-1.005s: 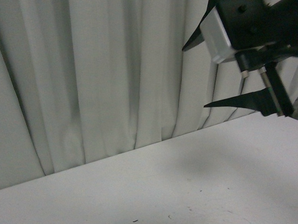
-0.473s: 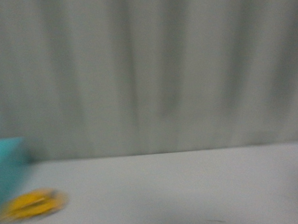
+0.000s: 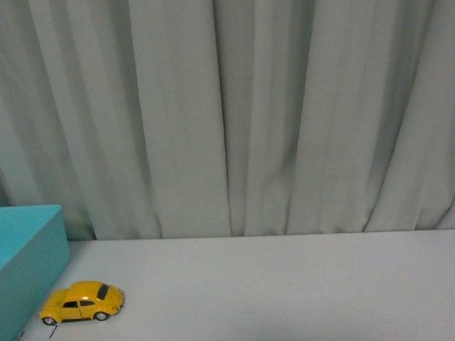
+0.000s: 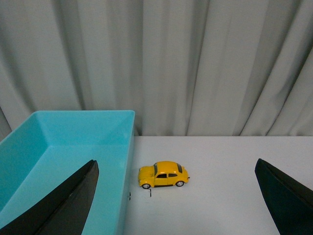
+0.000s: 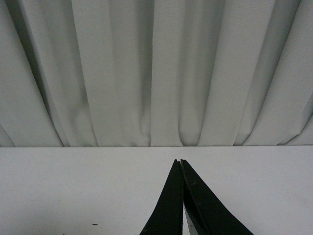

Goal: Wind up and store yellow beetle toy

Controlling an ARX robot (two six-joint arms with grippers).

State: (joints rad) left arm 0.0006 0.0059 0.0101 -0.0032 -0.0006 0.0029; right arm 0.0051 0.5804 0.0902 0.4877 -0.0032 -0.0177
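The yellow beetle toy (image 3: 82, 301) stands on its wheels on the white table at the lower left of the front view, just beside a turquoise box. In the left wrist view the same yellow beetle toy (image 4: 163, 175) sits ahead of my left gripper (image 4: 176, 169), whose black fingers (image 4: 73, 200) are spread wide apart with nothing between them. My right gripper (image 5: 179, 161) is shut, its two black tips pressed together over bare table, holding nothing. Neither arm shows in the front view.
A turquoise box (image 4: 128, 147) with an open top stands right next to the toy; its corner shows as the turquoise box (image 3: 26, 257) at the left edge. Pale grey curtains (image 3: 232, 109) hang behind the white table (image 3: 295, 297).
The front camera has swung: an arm's gripper at the upper right has left the view, and the toy and box, blurred half a second ago, now show sharply at the lower left.
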